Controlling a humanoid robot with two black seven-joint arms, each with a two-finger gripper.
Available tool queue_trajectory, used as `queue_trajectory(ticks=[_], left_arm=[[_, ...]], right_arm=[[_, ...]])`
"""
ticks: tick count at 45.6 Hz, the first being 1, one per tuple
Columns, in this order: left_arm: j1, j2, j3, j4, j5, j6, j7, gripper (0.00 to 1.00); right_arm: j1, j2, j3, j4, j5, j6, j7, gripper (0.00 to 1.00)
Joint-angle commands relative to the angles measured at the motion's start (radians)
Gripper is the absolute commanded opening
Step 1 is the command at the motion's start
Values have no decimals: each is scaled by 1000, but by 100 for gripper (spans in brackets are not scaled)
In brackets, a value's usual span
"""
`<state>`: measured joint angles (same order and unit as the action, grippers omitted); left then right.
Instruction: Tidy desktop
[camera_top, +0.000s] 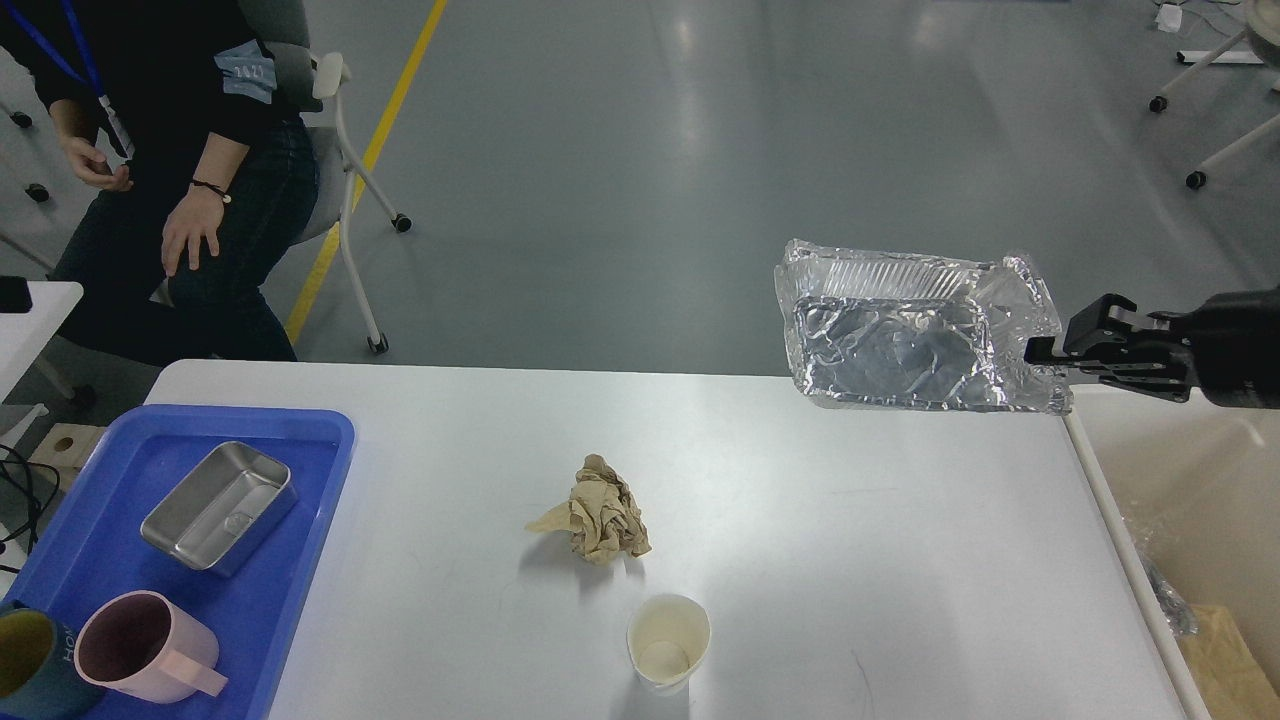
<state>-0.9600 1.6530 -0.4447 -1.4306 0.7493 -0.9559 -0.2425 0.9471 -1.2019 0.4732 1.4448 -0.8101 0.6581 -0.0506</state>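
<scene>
A: What is the bench (800, 560) surface showing?

B: It is presenting as smooth white laminate, slightly glossy. The tray (310, 520) on it is reading as shiny blue plastic.

A: And the containers?

B: The small tin (218, 506) is looking like brushed metal, dull satin. The foil tray (915, 340) is gleaming, thin crinkled aluminium, rough with creases. The pink mug (140, 652) is appearing matt.

A: The loose items?

B: The brown wad (600, 510) is showing as crumpled matt paper; the cup (668, 640) is looking like plain cream paper.

Desktop (800, 520): tray (300, 560), crumpled paper (598, 522), cup (668, 641).
</scene>
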Motion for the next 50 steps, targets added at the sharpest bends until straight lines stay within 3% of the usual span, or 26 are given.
queue_trajectory(ticks=[1, 11, 14, 17, 23, 27, 38, 50], left_arm=[[-45, 8, 3, 16, 21, -4, 17, 100], [-49, -48, 3, 16, 22, -4, 20, 100], [-48, -70, 1, 16, 22, -4, 40, 100], [-49, -93, 1, 16, 24, -4, 95, 100], [-55, -173, -2, 16, 84, -4, 279, 100], [-65, -266, 0, 16, 91, -4, 344, 100], [-69, -522, 14, 19, 125, -4, 428, 100], [-118, -742, 34, 70, 168, -4, 451, 100]], right_arm=[[-1, -5, 5, 0, 5, 0, 0, 0], [-1, -19, 4, -1, 6, 0, 0, 0], [-2, -27, 4, -1, 6, 0, 2, 0], [-2, -27, 4, -1, 6, 0, 2, 0], [-1, -27, 5, -1, 6, 0, 2, 0], [-1, -28, 5, -1, 8, 0, 0, 0], [-2, -42, 4, -3, 8, 0, 0, 0], [-2, -73, -4, -3, 8, 0, 2, 0]])
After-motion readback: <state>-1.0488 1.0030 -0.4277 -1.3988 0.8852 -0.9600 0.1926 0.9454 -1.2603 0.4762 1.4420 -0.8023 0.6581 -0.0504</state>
